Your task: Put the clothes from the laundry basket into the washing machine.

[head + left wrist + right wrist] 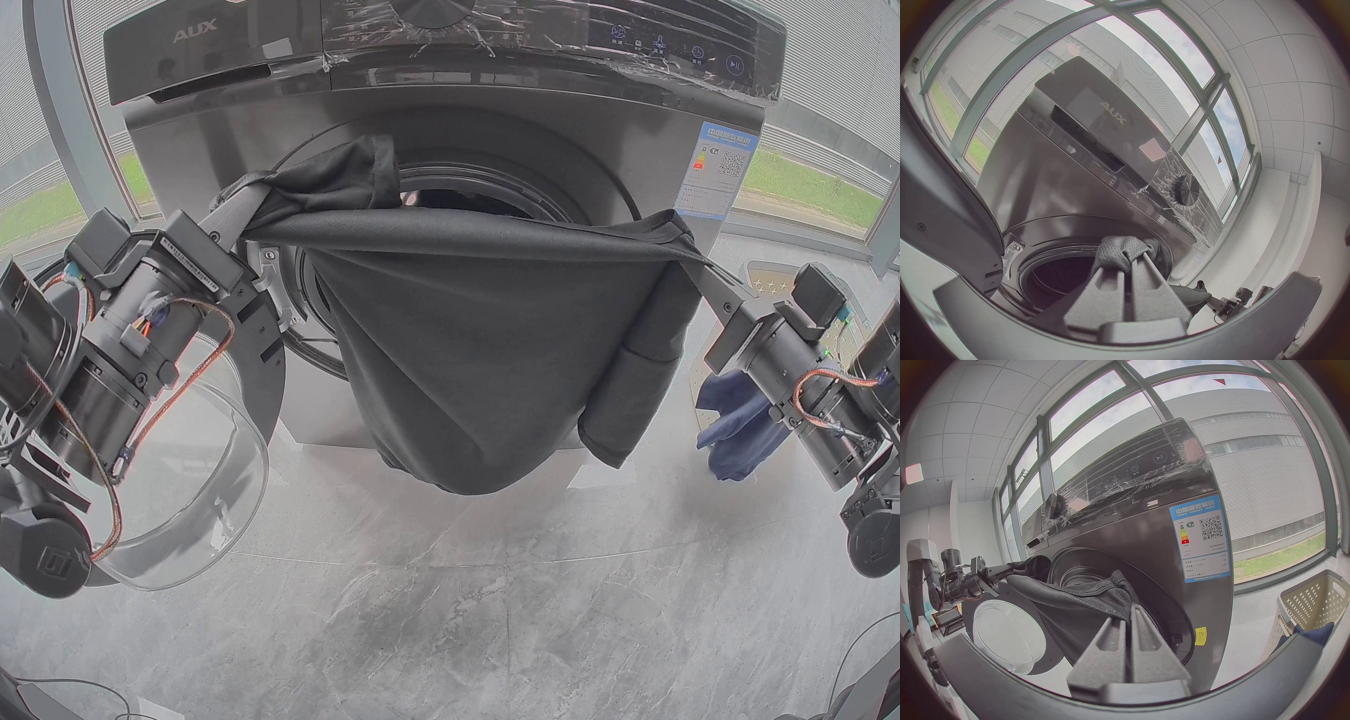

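The washing machine (pixel 562 131) fills the upper middle of the head view, standing on a grey marbled floor (pixel 450 600). Its round drum opening (pixel 450 197) is uncovered, and only the upper arc of it shows. The rest is screened by a large black garment (pixel 469 366) stretched taut like a line across the front of the machine, from centre left to centre right of the frame. Its body sags in a deep pouch below the opening and clear of the floor, with a sleeve dangling at the right.

The door (pixel 187 506), with its clear bowl-shaped glass, is swung wide open at the lower left, below the left arm.

At the right edge a pale perforated laundry basket (pixel 1312 599) stands on the floor beside the machine. Blue clothes (pixel 741 422) hang over its rim, partly hidden behind the right arm.

The left gripper (pixel 246 208) is clamped on the garment's bunched left end, just beside the rim of the opening. The right gripper (pixel 703 272) is pinched closed on the right end, below a blue-and-white label (pixel 718 171) on the machine's front.
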{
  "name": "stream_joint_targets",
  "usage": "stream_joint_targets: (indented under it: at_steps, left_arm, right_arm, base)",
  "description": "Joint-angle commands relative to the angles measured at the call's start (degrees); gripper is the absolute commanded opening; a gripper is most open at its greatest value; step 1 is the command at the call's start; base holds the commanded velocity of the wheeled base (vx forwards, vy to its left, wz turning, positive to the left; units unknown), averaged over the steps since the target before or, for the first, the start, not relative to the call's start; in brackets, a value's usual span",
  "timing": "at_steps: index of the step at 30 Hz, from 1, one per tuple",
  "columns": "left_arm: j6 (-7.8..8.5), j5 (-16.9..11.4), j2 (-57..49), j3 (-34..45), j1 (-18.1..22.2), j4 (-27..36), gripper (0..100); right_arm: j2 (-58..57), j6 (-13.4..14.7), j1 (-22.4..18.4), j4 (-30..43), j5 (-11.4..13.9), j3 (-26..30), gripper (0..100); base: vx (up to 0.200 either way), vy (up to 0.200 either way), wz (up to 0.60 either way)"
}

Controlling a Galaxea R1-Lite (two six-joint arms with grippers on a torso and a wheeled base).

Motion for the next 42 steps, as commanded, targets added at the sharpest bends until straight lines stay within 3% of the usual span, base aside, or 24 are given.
stream_joint_targets:
  at_steps: [1, 19, 20, 23, 25, 28, 31, 35, 42]
  left_arm:
    - [-0.01, 0.0, 0.2, 0.0, 0.0, 0.0, 0]
    - [0.26, -0.4, 0.4, 0.4, -0.9, 0.1, 0]
    - [0.26, -0.5, 0.4, 0.3, -1.1, 0.2, 0]
    - [0.52, -0.4, 0.8, -0.1, -2.7, 0.2, 0]
    - [1.58, -0.4, 1.5, -0.5, -3.6, 0.1, 0]
    - [2.63, -0.4, 2.6, -1.3, -3.9, -0.3, 0]
    - [2.72, -0.5, 2.8, -1.6, -4.0, -0.5, 0]
    - [2.89, -0.5, 3.0, -1.5, -5.7, -0.5, 0]
    - [3.42, -0.5, 3.0, -0.9, -7.0, -0.5, 0]
  right_arm:
    - [0.1, 0.0, 0.1, -0.1, -0.2, -0.3, 0]
    - [0.9, 0.3, 1.5, -0.2, 0.0, 0.9, 0]
    - [0.9, 0.3, 1.8, -0.1, -0.1, 1.8, 100]
    - [1.7, 0.4, 3.2, 1.2, -0.2, 6.6, 100]
    - [4.4, 0.5, 3.9, 1.7, -0.1, 11.4, 100]
    - [10.1, 0.7, 4.0, 0.6, 0.4, 14.1, 100]
    - [13.9, 0.6, 4.0, -0.4, 0.6, 13.0, 100]
    - [20.8, 0.2, 6.0, -0.7, 2.8, 5.8, 100]
    - [28.8, 0.0, 10.2, -2.4, 3.6, -3.3, 100]
  base:
    - [0.0, 0.0, 0.0]
    - [0.0, 0.0, 0.0]
    - [0.0, 0.0, 0.0]
    - [0.0, 0.0, 0.0]
    - [0.0, 0.0, 0.0]
    - [0.0, 0.0, 0.0]
    - [0.0, 0.0, 0.0]
    - [0.0, 0.0, 0.0]
    - [0.0, 0.0, 0.0]
